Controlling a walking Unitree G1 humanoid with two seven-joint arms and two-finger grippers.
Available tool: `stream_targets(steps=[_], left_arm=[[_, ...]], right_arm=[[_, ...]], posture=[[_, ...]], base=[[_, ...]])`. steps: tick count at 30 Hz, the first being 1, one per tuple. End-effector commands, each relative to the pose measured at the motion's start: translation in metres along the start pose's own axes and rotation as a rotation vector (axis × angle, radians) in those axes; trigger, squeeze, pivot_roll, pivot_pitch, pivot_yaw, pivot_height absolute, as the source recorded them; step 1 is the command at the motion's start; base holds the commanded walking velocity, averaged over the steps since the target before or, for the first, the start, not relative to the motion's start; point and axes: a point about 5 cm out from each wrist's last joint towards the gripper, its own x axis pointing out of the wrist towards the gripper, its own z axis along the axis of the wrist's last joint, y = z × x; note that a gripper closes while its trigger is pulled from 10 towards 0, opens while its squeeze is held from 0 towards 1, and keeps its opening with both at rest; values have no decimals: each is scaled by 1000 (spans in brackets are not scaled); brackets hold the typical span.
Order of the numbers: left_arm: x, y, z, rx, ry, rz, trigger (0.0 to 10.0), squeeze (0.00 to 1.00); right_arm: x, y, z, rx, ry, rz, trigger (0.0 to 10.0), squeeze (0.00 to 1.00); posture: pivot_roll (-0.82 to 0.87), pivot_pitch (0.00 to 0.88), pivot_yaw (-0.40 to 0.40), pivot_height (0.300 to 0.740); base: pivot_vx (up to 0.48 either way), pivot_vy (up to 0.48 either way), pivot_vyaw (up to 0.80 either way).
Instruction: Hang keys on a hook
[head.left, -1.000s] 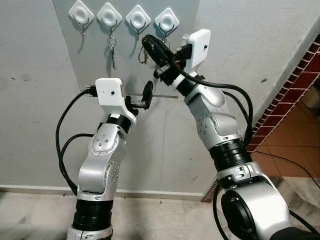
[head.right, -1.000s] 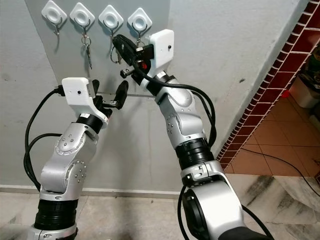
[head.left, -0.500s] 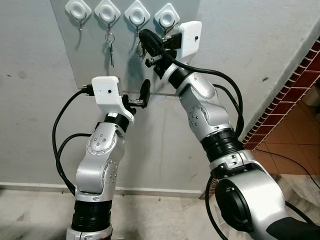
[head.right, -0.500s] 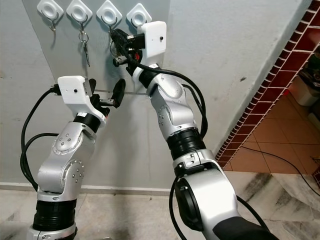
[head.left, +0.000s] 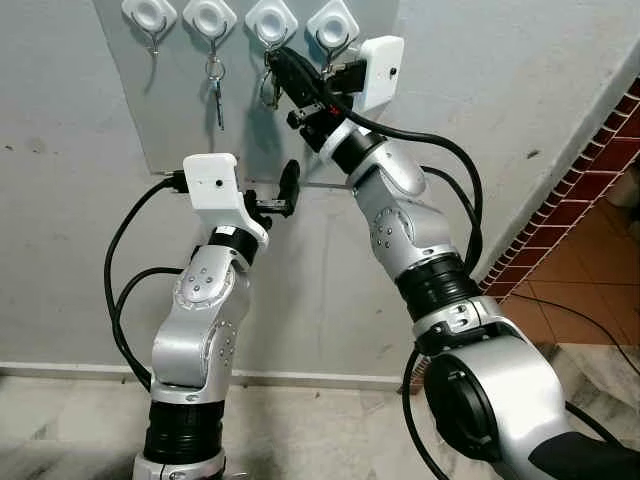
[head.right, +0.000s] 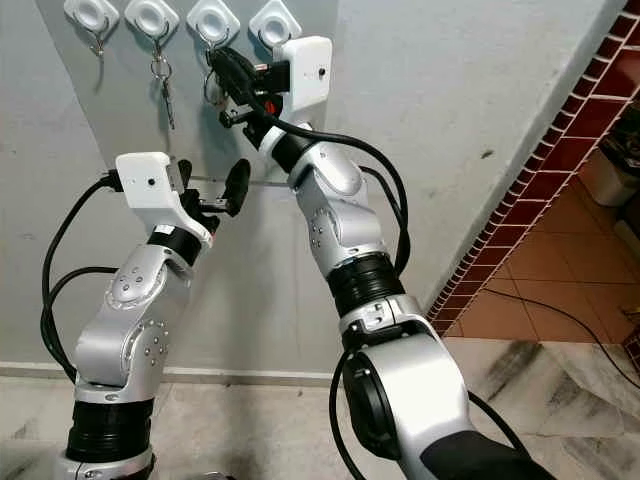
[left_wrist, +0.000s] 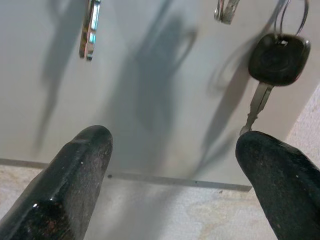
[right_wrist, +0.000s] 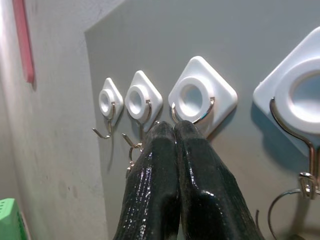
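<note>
Both silver arms are up in front of the robot. The right arm is stretched high and leaning over toward the robot's left, with the right tool (head.left: 283, 68) at the top and its two black fingers (right_wrist: 175, 165) pressed tight together. The left arm is bent at the elbow and sits lower, with the left tool (head.left: 288, 186) spread wide, fingers (left_wrist: 75, 170) well apart.

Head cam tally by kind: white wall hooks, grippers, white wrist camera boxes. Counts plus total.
White wall hooks: 4
Grippers, left gripper and right gripper: 2
White wrist camera boxes: 2
Total: 8
</note>
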Motion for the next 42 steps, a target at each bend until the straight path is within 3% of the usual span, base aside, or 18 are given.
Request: stream_targets(steps=[1,8,10,15,32,42], left_arm=[[0,-3,4,-1,-10,-6,10000,0],[0,-3,4,-8,-9,-6,10000,0],[0,-3,4,-9,-7,-4,10000,0],[0,-3,3,-12,-5,-3,10000,0],[1,-3,4,-18,-6,-1,10000,0],[0,-3,4,-21,-7,0,10000,0]], right_arm=[[5,2,10,-14,-40,31,10000,0],[4,3,9,-16,-39,63,10000,0],[0,3,0,-64,23,100,10000,0],[-4,2,-5,-54,40,106,10000,0],[6,0,14,-15,-78,57,10000,0],[11,2,17,1,-84,44,10000,0]], posture=[[46,86,-87,740],[45,87,-88,740],[45,87,-88,740],[44,87,-87,740],[47,82,-88,740],[46,83,-89,740]], base=[[0,0,0],[0,0,0],[0,0,0],[0,0,0],[0,0,0],[0,0,0]])
